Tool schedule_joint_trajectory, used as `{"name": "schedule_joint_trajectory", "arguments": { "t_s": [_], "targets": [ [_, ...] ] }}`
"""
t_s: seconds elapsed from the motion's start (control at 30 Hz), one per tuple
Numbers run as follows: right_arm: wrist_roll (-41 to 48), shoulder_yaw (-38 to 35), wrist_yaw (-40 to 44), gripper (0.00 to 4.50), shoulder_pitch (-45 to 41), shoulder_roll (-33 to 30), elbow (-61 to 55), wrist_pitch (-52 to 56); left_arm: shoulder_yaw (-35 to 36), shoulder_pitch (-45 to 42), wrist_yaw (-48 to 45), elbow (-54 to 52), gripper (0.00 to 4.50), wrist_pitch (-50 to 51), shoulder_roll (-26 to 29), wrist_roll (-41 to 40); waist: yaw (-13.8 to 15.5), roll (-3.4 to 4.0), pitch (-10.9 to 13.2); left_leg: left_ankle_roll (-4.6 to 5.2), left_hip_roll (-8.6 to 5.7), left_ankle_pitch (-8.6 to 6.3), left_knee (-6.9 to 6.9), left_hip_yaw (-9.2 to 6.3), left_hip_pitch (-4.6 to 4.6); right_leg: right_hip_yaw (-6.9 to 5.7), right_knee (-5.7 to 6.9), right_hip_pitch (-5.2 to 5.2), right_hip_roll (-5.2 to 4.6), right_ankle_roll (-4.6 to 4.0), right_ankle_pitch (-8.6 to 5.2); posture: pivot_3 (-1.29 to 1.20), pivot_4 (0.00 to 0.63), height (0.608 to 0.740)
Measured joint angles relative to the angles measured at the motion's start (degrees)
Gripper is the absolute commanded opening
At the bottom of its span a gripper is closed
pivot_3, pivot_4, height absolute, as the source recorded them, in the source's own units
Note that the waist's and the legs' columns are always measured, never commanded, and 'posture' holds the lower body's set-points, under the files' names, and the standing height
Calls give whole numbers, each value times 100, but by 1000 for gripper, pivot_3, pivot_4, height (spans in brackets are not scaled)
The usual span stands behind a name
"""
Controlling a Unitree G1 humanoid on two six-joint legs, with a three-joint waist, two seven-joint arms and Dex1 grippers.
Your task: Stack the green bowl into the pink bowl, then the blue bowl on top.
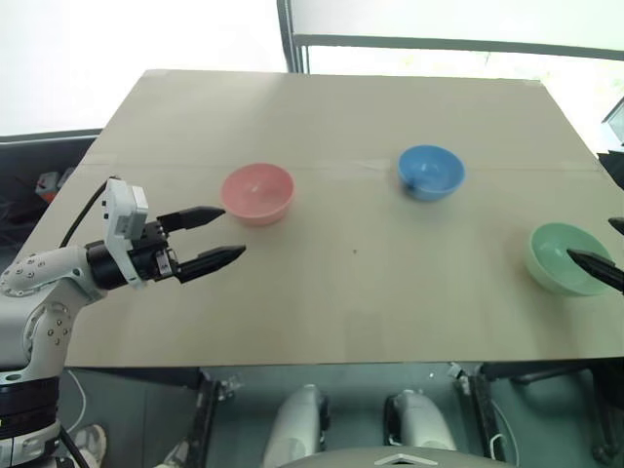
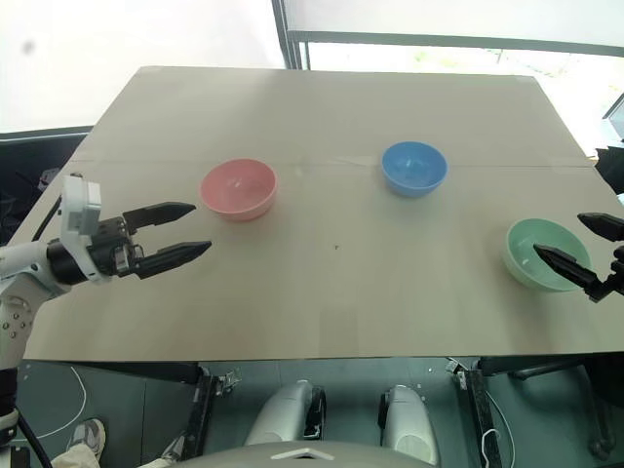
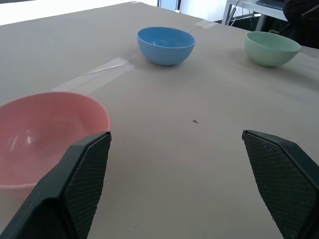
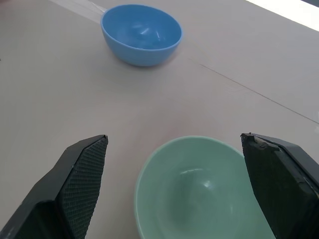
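Tan tabletop (image 2: 331,302) fills my view, with three bowls sitting apart on it: the pink bowl (image 2: 238,188) to the left, the blue bowl (image 2: 414,168) farther back near the middle, and the green bowl (image 2: 546,253) to the right, a little nearer me. My left gripper (image 2: 195,228) hovers just beside the pink one with jaws spread wide and empty, and my right gripper (image 2: 573,244) hangs over the green one, jaws equally wide, holding nothing

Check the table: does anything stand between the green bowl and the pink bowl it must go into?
Nothing visible does. Bare table lies between the green bowl and the pink bowl; the blue bowl sits farther back, off that line.
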Motion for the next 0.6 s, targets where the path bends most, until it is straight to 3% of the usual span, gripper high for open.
{"name": "schedule_joint_trajectory", "arguments": {
  "t_s": [0.37, 0.5, 0.6],
  "targets": [
    [-29, 616, -129, 4500, -366, 14, -24, -130, -265, -323, 801, -182, 4449, 6, -452, 222, 6, -10, 5, 0, -3, 0, 3, 2, -1, 3, 1, 1, -1, 0, 1, 0, 150, 740],
    [15, 1218, -169, 4500, -785, 325, -150, -340, -749, -727, 1980, -515, 4449, 21, -890, 931, 4, -20, 8, -1, -3, 1, 8, -2, 1, 2, 9, 4, 0, 1, 1, 0, 150, 740],
    [175, 2062, -233, 4500, -1289, 776, -536, -357, -1434, -1390, 2838, -702, 4449, 793, -765, 1636, -1, -22, 12, -6, -4, 4, 12, -6, 2, 1, 17, 3, 4, 1, 1, 0, 150, 740]
  ]
}}
